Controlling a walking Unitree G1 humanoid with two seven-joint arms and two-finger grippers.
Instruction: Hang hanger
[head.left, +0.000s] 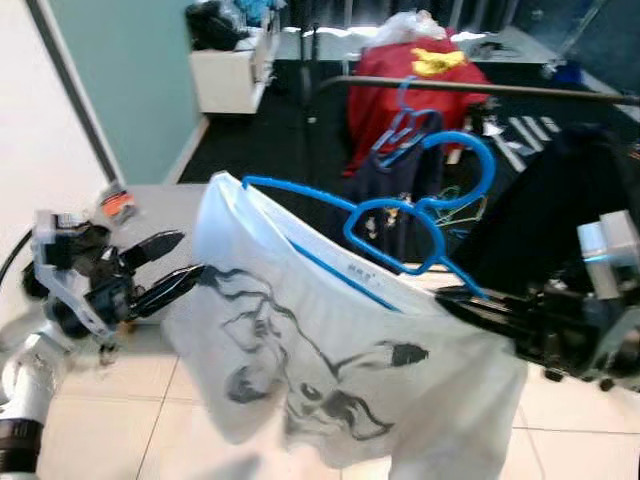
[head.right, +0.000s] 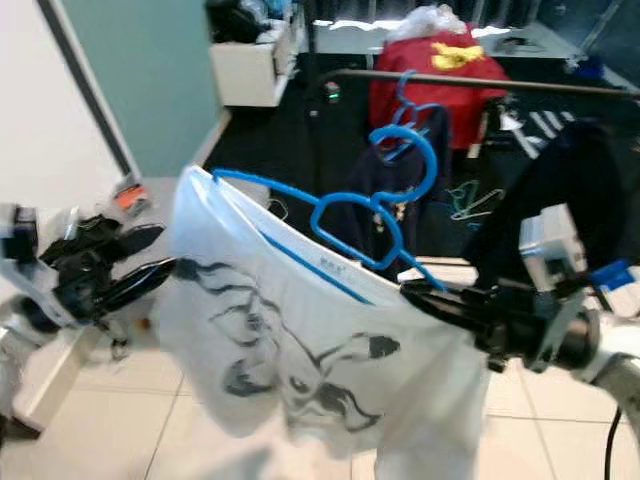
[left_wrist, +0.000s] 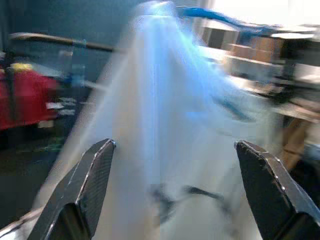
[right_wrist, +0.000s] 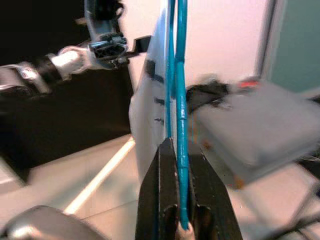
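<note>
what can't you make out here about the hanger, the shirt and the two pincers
- Blue hanger: its lower bar is inside the white shirt.
- Shirt's print: smeared by blur in the left wrist view.
- Right pincer: its fingers hide the hanger's end in the eye views.
- Left pincer: contact with the shirt is unclear.

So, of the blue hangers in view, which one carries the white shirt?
The near blue hanger held by the right gripper: the white printed shirt hangs on it. The other blue hanger already hangs on the rail, over a dark garment.
</note>
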